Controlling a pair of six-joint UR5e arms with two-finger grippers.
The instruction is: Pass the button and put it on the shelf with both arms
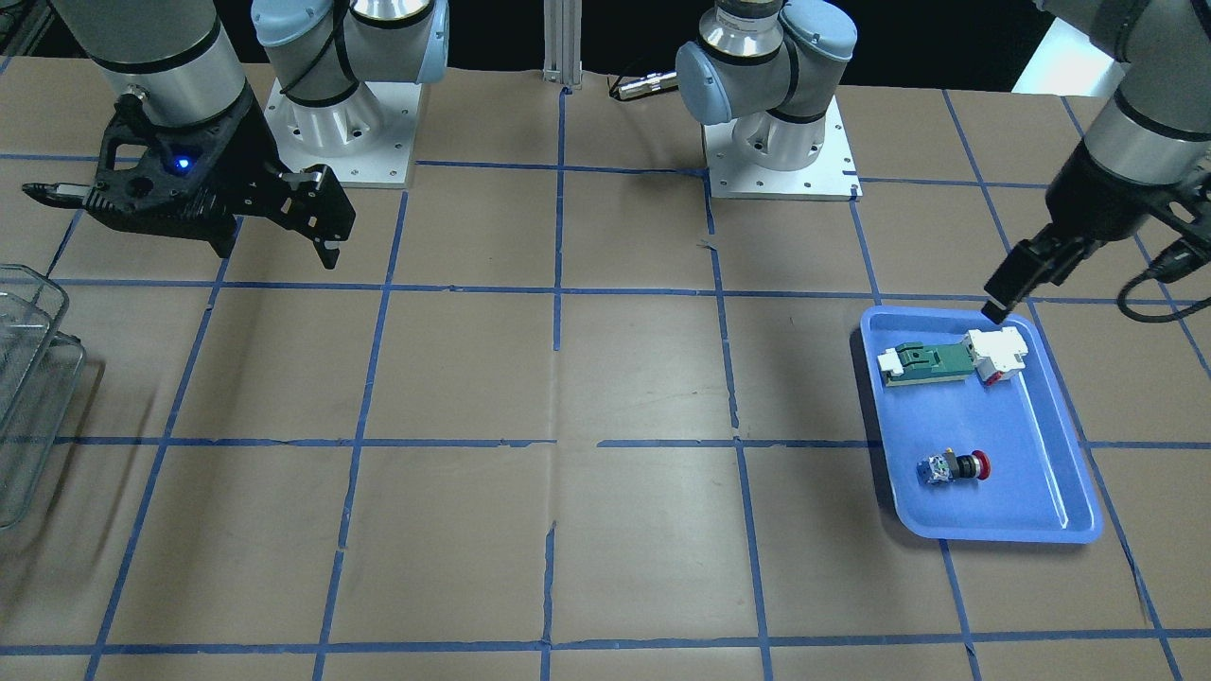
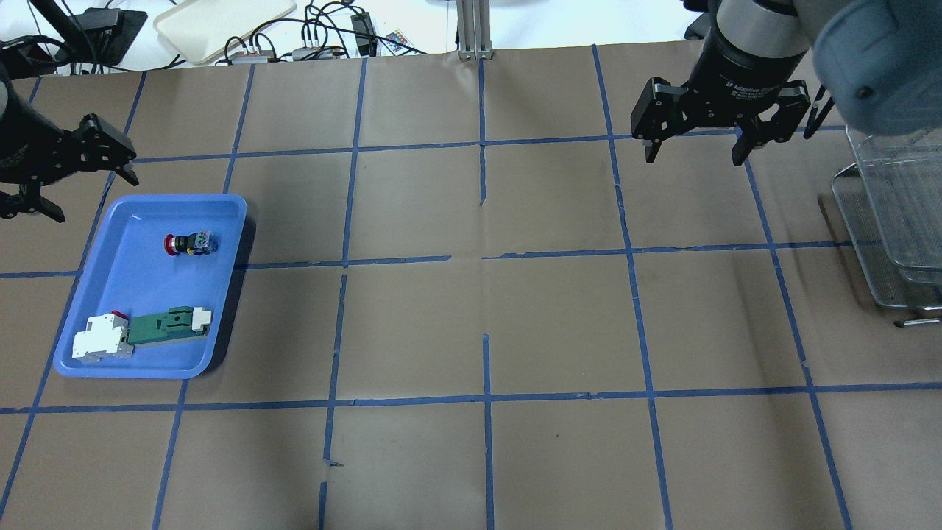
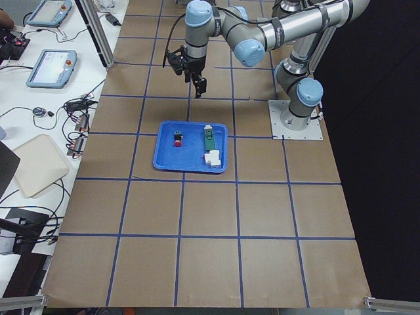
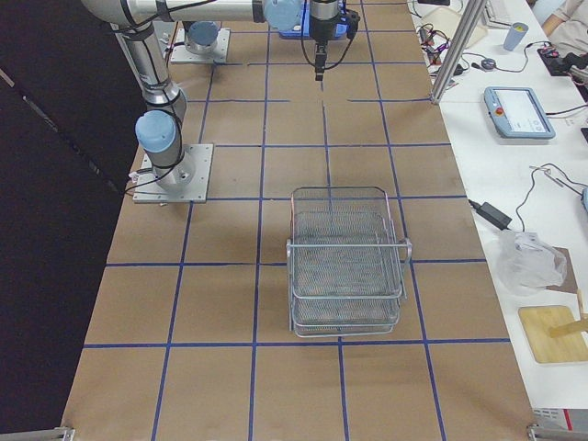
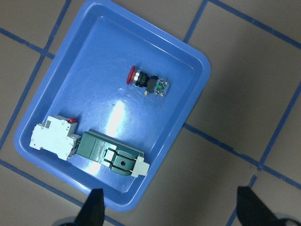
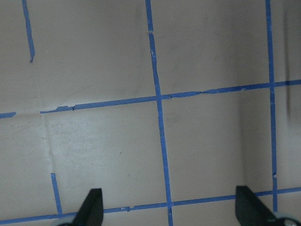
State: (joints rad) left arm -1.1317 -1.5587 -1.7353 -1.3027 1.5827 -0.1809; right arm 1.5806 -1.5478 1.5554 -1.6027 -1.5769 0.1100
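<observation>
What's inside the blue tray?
Three things lie in the blue tray: the button with its red cap, a green-and-white part and a white block right beside it. The bits of tray floor under them are covered.

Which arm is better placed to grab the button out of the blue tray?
Left. The left pincer hovers open beside the blue tray holding the button; the right pincer is far across the table, near the shelf.

Brown-papered, blue-taped table [image 2: 486, 316] carries a blue tray [image 2: 96, 294] just ahead of the left gripper [image 2: 97, 199] fingers [image 2: 110, 147], and the wire shelf [image 2: 894, 213] off beside the right gripper [image 2: 695, 158].
</observation>
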